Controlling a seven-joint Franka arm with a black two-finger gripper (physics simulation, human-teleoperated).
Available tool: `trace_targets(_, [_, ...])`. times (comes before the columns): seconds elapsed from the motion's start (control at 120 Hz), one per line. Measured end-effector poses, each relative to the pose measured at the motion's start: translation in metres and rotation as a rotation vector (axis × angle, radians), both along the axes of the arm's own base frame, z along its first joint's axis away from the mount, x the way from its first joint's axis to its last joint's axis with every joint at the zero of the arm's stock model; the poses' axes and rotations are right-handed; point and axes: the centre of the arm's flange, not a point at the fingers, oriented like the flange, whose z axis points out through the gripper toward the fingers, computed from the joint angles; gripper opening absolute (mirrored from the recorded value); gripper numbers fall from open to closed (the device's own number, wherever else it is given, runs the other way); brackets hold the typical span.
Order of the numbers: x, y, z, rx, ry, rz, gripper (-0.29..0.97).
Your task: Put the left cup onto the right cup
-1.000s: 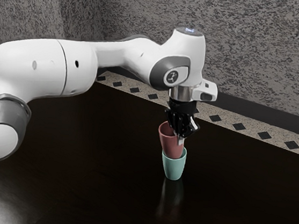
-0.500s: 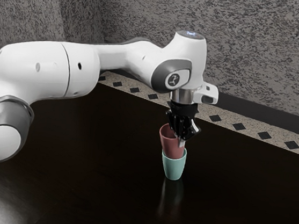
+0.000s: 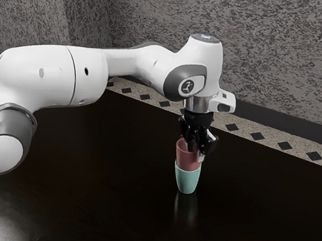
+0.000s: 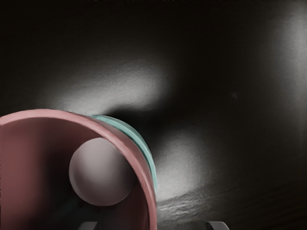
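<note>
The red cup (image 3: pixel 185 156) stands upright, nested in the teal cup (image 3: pixel 187 180) on the dark table (image 3: pixel 100 195). My gripper (image 3: pixel 198 148) hangs right over the red cup's rim on the exterior view's right side, fingers open astride the cup wall without pressing it. From the hand's camera I look down into the red cup (image 4: pixel 43 158). A thin arc of the teal cup's rim (image 4: pixel 145 151) shows just outside it. The two fingertips (image 4: pixel 216 225) stand wide apart on either side of the red wall.
A speckled border with black squares (image 3: pixel 258 135) runs along the table's far edge below a rough grey wall. The white arm (image 3: pixel 95 84) reaches in from the exterior view's left.
The red cup, tilted in my grip before, has dropped and straightened inside the teal cup. My fingers have spread and let go of it.
</note>
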Motion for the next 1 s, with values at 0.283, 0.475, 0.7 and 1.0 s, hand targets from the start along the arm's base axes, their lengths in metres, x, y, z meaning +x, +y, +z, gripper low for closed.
trace_targets(0.283, [-0.003,0.002,0.019,-0.010,-0.020,0.000,0.37])
trace_targets(0.475, [-0.007,0.007,0.043,-0.016,-0.044,0.002,0.43])
trace_targets(0.7, [-0.011,0.024,0.074,-0.018,-0.061,0.020,0.57])
trace_targets(1.0, [-0.017,0.060,0.105,-0.018,-0.057,0.062,0.64])
